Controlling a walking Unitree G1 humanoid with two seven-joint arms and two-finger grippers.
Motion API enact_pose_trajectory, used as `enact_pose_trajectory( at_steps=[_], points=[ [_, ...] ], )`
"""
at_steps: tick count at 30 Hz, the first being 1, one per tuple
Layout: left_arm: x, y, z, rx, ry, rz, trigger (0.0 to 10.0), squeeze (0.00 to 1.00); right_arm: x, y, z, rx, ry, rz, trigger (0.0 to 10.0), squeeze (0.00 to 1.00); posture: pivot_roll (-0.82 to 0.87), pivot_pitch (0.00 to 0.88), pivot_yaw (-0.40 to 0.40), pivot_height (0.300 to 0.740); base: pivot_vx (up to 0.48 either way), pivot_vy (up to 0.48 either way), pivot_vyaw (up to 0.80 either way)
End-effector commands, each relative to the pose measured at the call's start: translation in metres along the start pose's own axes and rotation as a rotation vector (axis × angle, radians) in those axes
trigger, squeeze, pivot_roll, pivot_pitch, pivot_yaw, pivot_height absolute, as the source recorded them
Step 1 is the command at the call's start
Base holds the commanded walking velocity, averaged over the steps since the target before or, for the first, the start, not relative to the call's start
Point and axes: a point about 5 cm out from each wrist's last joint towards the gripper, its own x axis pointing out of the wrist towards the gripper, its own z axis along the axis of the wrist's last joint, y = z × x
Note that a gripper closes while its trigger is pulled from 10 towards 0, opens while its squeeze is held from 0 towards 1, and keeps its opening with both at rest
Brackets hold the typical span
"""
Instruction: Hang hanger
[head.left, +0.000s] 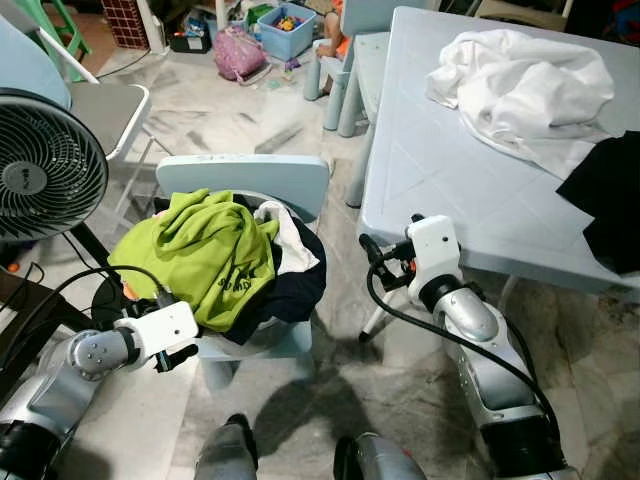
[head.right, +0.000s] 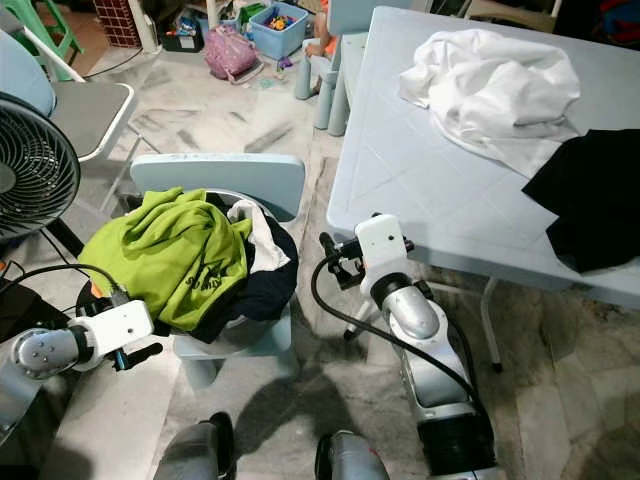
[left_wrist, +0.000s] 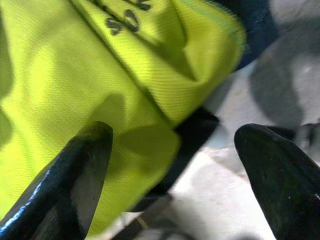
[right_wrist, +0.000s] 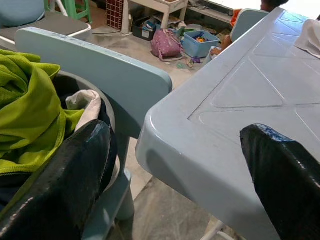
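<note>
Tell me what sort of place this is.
Most likely a lived-in family room at home, mid-laundry: a basket of clothes on a small chair, more garments on the plastic table, and toy bins by the far wall.

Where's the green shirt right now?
The green shirt lies on top of the clothes heaped on the small blue chair, ahead on the robot's left, just beyond the open left gripper.

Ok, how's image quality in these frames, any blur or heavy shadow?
Head views: sharp and evenly lit, with a soft shadow on the floor. Left wrist view: close-up of the green shirt is soft, its fingers blurred. Right wrist view: table clear, near fingers out of focus.
</note>
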Motion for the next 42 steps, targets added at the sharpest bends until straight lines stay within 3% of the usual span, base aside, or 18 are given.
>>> enact_pose_trajectory(
  at_steps=[1,9,11,12,13,15,17,22,31,35,38,42],
  points=[
    [0.006,-0.001,-0.002,0.029,-0.008,0.016,10.0,0.00,-0.005,-0.002,0.000,-0.007,0.004,-0.009,10.0,0.00,-0.03,0.183,-0.072,0.740,0.000,0.000,0.00],
    [0.018,0.005,0.004,0.036,-0.046,0.046,10.0,0.00,-0.008,-0.004,0.000,-0.011,0.013,-0.008,10.0,0.00,-0.04,0.190,-0.078,0.740,0.000,0.000,0.00],
    [0.021,0.003,0.006,0.042,-0.056,0.044,8.9,0.00,-0.008,-0.003,0.000,-0.012,0.013,-0.007,10.0,0.00,-0.04,0.190,-0.078,0.740,0.000,0.000,0.00],
    [0.022,0.002,0.007,0.049,-0.064,0.038,9.1,0.00,-0.008,-0.003,0.001,-0.012,0.012,-0.006,10.0,0.00,-0.05,0.190,-0.079,0.740,0.000,0.000,0.00],
    [0.024,-0.001,0.008,0.054,-0.079,0.025,8.1,0.00,-0.008,-0.003,0.001,-0.013,0.011,-0.005,10.0,0.00,-0.05,0.190,-0.079,0.740,0.000,0.000,0.00],
    [0.025,-0.002,0.009,0.054,-0.083,0.023,8.1,0.00,-0.008,-0.003,0.001,-0.013,0.011,-0.005,10.0,0.00,-0.05,0.190,-0.079,0.740,0.000,0.000,0.00],
    [0.027,-0.007,0.011,0.046,-0.109,-0.017,0.4,0.00,-0.008,-0.003,0.001,-0.013,0.013,-0.006,10.0,0.00,-0.05,0.188,-0.079,0.740,0.000,0.000,0.00],
    [0.029,-0.020,0.008,0.041,-0.113,-0.133,0.0,0.00,-0.008,-0.003,0.001,-0.013,0.014,-0.006,10.0,0.00,-0.04,0.184,-0.081,0.740,0.000,0.000,0.00],
    [0.028,-0.023,-0.001,0.071,-0.071,-0.191,0.0,0.00,-0.006,-0.004,0.002,-0.016,0.012,-0.008,10.0,0.00,-0.04,0.178,-0.081,0.740,0.000,0.000,0.00],
    [0.027,-0.013,-0.002,0.108,-0.060,-0.129,0.0,0.00,-0.005,-0.005,0.002,-0.017,0.011,-0.010,10.0,0.00,-0.04,0.172,-0.080,0.740,0.000,0.000,0.00],
    [0.027,0.002,-0.001,0.220,-0.042,-0.030,0.0,0.00,-0.005,-0.004,0.002,-0.018,0.011,-0.009,10.0,0.00,-0.04,0.172,-0.081,0.740,0.000,0.000,0.00],
    [0.026,0.009,-0.002,0.228,-0.029,0.023,0.0,0.00,-0.005,-0.004,0.002,-0.018,0.009,-0.010,10.0,0.00,-0.04,0.172,-0.081,0.740,0.000,0.000,0.00]
  ],
)
